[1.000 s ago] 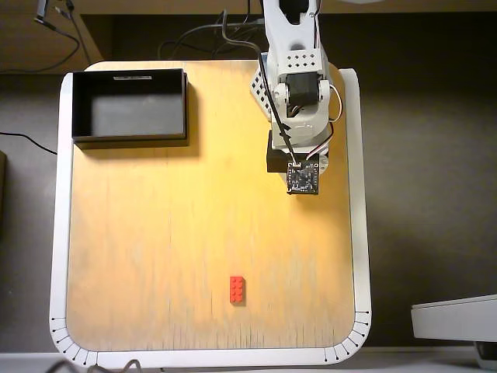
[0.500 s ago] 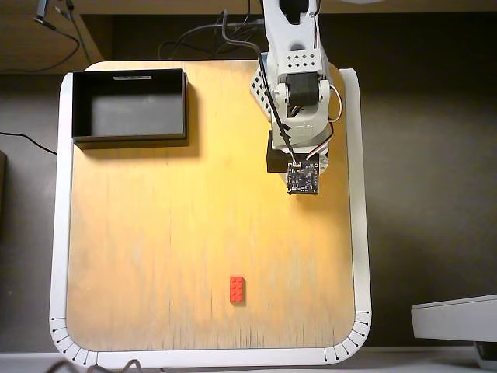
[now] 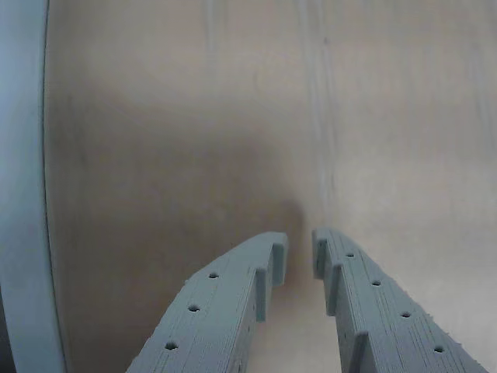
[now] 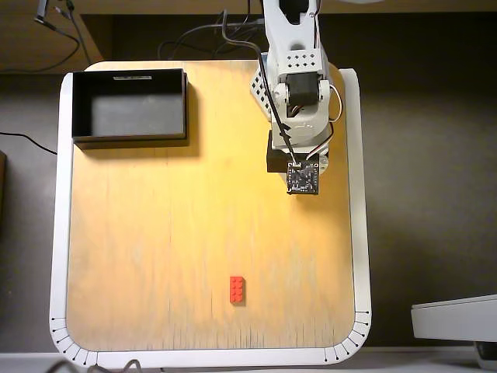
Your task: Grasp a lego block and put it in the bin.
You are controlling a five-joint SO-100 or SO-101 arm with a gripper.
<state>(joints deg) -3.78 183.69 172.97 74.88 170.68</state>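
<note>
We see a wooden board (image 4: pixel 194 225) with a white rim filling most of the overhead view, rounded at its lower corners and resting on a dark surface. In the wrist view the same pale wood (image 3: pixel 233 116) lies close beneath the camera, with the white rim running down the left edge.

The white arm (image 4: pixel 293 85) reaches down from the top of the overhead view, folded over the upper right part of the board, with a small circuit board (image 4: pixel 303 178) at its lowest visible end and black cables trailing behind it.

The bin (image 4: pixel 130 107) sits in the upper left corner of the board, its long side running left to right, black walls around a dark grey floor, and we see nothing inside it. It stands well apart from the arm.

The gripper (image 3: pixel 300 252) shows only in the wrist view, where two grey fingers (image 3: pixel 225 311) rise from the bottom edge. Their tips stand nearly together with a narrow slit of wood showing between them, and nothing is pinched there; how high they hang above the wood we cannot quite tell, as the picture is soft.

The lego block (image 4: pixel 238 289) lies flat near the lower middle of the board in the overhead view, long side pointing up and down, studs upward, well apart from both bin and arm.
</note>
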